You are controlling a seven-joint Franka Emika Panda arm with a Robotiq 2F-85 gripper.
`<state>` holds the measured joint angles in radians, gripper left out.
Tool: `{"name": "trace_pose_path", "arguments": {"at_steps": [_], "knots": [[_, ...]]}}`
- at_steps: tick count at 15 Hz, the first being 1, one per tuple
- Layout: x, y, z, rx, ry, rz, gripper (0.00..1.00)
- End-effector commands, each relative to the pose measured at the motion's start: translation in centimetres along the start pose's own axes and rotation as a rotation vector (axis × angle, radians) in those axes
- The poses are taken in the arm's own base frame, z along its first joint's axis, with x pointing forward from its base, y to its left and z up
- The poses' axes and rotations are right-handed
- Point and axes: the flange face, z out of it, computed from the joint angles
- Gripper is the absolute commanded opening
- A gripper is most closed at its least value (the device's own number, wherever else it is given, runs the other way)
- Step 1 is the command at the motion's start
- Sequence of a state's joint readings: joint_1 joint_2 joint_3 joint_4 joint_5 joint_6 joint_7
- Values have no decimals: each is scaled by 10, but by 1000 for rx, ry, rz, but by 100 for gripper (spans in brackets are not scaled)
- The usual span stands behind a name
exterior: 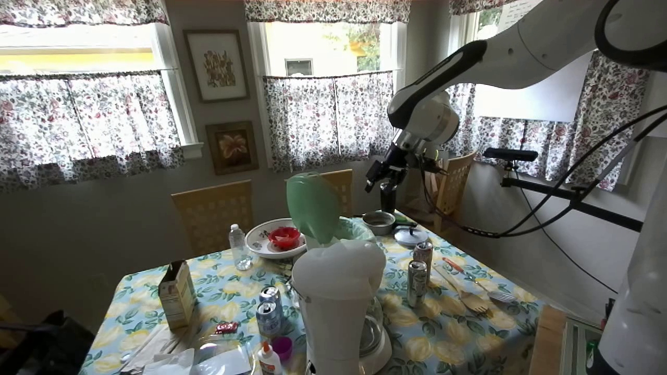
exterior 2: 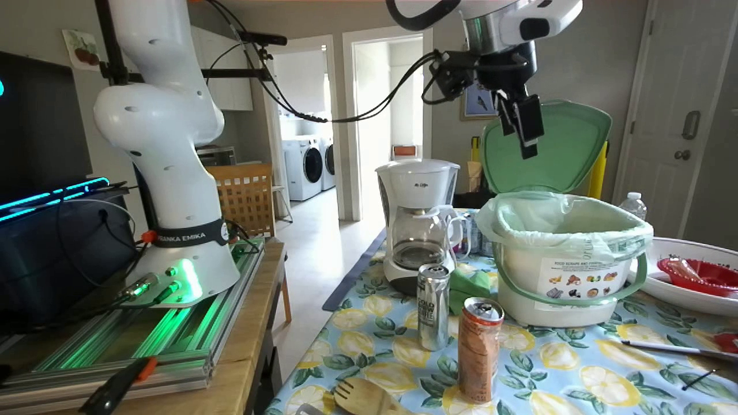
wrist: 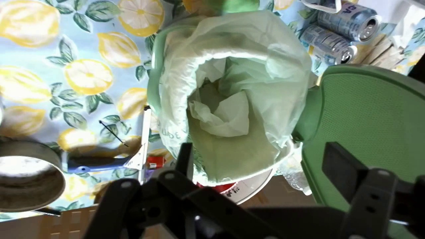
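High over the table, my gripper (wrist: 262,157) stands open, its dark fingers (wrist: 345,166) wide apart with nothing between them. In the wrist view, a bin lined with a pale green bag (wrist: 289,59) lies below it, and crumpled white paper (wrist: 232,114) rests inside. The bin's green lid (wrist: 372,99) is raised, and one finger overlaps it in that view. An exterior view has the gripper (exterior 2: 522,135) above the white bin (exterior 2: 522,282), in front of the upright lid (exterior 2: 565,153); no contact can be made out. The bag's lower contents are hidden.
A white coffee maker (exterior 2: 418,184) stands beside the bin. Nearer are a silver can (exterior 2: 433,311) and an orange can (exterior 2: 479,357). A white dish (exterior: 254,242) holds a red bowl (exterior: 284,238). Also around are a water bottle (exterior: 239,250), a metal pot (exterior: 379,224) and a wooden fork (exterior: 471,301).
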<state>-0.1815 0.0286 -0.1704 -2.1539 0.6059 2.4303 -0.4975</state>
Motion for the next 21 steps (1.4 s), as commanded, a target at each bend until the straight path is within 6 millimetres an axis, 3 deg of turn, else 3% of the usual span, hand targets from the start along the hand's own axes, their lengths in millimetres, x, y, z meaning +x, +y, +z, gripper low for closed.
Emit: {"name": "trace_pose_path", "arguments": {"at_steps": [1, 13, 16, 21], "knots": [[-28, 25, 4, -45, 16, 45, 100], [-100, 139, 40, -176, -70, 249, 100], [-107, 159, 52, -189, -92, 265, 100], [-113, 175, 75, -194, -146, 264, 100]]}}
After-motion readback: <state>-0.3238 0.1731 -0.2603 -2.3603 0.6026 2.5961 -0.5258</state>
